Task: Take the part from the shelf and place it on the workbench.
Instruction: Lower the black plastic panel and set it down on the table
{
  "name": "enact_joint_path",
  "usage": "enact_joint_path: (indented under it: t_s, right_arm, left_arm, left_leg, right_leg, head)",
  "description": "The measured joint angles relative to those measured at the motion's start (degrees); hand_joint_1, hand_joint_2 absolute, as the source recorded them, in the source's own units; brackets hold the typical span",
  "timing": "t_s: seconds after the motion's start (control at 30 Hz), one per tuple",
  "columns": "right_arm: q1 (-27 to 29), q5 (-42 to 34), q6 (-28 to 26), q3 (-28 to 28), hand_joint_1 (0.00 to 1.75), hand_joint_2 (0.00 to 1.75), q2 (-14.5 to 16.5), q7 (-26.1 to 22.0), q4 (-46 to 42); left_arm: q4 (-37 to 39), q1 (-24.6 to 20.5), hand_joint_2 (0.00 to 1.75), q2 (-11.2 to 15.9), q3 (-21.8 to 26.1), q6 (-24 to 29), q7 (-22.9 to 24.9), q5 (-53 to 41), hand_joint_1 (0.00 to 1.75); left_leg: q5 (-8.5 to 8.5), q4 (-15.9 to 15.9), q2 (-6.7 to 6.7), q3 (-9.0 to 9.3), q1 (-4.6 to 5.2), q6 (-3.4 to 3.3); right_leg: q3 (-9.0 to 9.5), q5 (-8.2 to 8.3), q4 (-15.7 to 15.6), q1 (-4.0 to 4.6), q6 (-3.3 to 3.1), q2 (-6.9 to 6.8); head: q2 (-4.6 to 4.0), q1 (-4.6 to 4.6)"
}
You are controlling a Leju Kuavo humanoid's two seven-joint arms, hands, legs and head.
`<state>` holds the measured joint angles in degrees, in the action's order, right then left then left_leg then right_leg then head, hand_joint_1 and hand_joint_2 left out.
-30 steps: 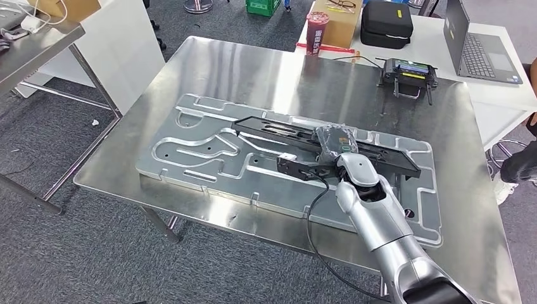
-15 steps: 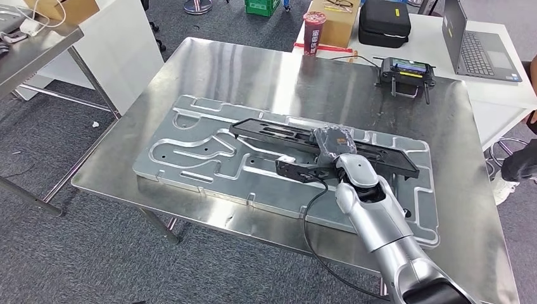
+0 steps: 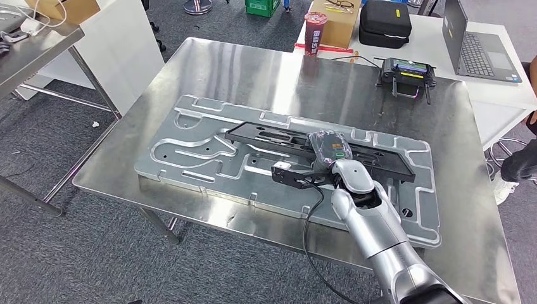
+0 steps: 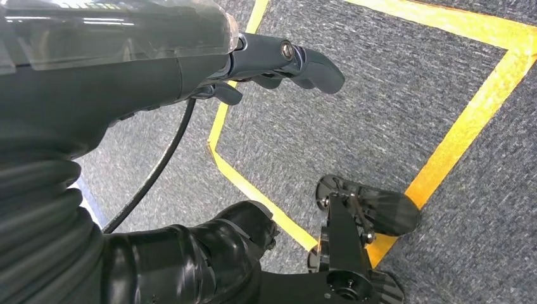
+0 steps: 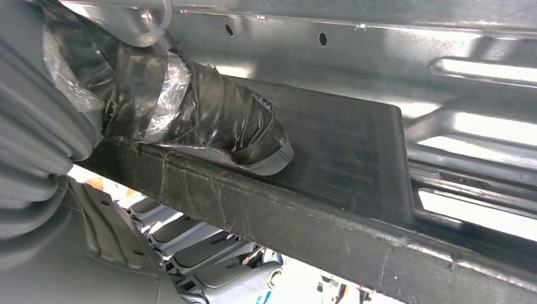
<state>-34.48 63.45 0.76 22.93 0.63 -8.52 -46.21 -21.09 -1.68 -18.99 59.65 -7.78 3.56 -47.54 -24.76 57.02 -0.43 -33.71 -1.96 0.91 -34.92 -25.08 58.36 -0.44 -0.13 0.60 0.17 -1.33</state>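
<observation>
Silver arm segments rose from the lower right of the head view to the right hand (image 3: pixel 329 151), which had shifted slightly left since the earlier frame, carrying the black part (image 3: pixel 278 135) with it. That hand gripped the long part near its middle; in the right wrist view the thumb (image 5: pixel 221 126), wrapped in black tape and plastic film, pressed on the top face of the part (image 5: pixel 354 145), with lighter fingers (image 5: pixel 190 247) curled beneath. The part lay across the machined aluminium plate (image 3: pixel 190 152) on the steel surface (image 3: pixel 240 69), running from centre toward the right. Left hand (image 4: pixel 266 60) hung over grey carpet, fingers curled and holding nothing. Farther off, upper right, sat a black controller (image 3: pixel 408 69).
</observation>
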Motion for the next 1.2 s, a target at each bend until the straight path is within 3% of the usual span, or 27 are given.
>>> enact_joint_path:
  t_s: [0.9,1.0,1.03,1.13,1.2]
  right_arm:
    - [0.0,0.0,0.3,0.0,1.75,1.75,0.0,0.0,-0.2]
    - [0.0,0.0,0.3,0.0,0.44,0.44,0.0,0.0,-0.2]
    - [0.0,0.0,0.3,0.0,0.0,0.0,0.0,0.0,-0.2]
    - [0.0,0.0,0.3,0.0,0.0,0.0,0.0,0.0,-0.3]
    - [0.0,-0.1,0.3,0.0,0.0,0.0,0.0,0.0,-0.4]
  left_arm:
    - [0.0,0.0,1.75,0.0,-0.2,0.1,0.4,2.1,0.0]
    - [0.0,0.0,1.75,0.0,-0.3,0.0,0.2,2.8,0.0]
    - [0.0,0.0,1.31,0.0,-0.3,0.0,0.0,3.2,0.0]
    - [0.0,0.0,0.0,0.0,-0.9,-0.1,-0.6,4.5,0.0]
    - [0.0,0.0,0.0,0.0,-1.2,-0.2,-0.9,5.9,0.0]
  left_leg:
    - [0.0,0.0,0.0,0.0,-0.01,0.0]
    - [0.0,0.0,0.0,0.0,-0.01,0.0]
    - [0.0,0.0,0.0,0.0,-0.01,0.0]
    - [0.0,0.0,0.0,0.0,-0.01,0.0]
    - [0.0,0.0,0.0,0.0,-0.01,0.0]
  right_leg:
    - [0.0,0.0,0.0,-0.02,0.0,0.0]
    - [0.0,0.0,0.0,-0.02,0.0,0.0]
    - [0.0,0.0,0.0,-0.02,0.0,0.0]
    - [0.0,0.0,0.0,-0.02,0.0,0.0]
    - [0.0,0.0,0.0,-0.02,0.0,0.0]
  head:
    - [0.0,0.0]
    - [0.0,0.0]
    - [0.0,-0.01]
    - [0.0,-0.01]
    - [0.0,-0.01]
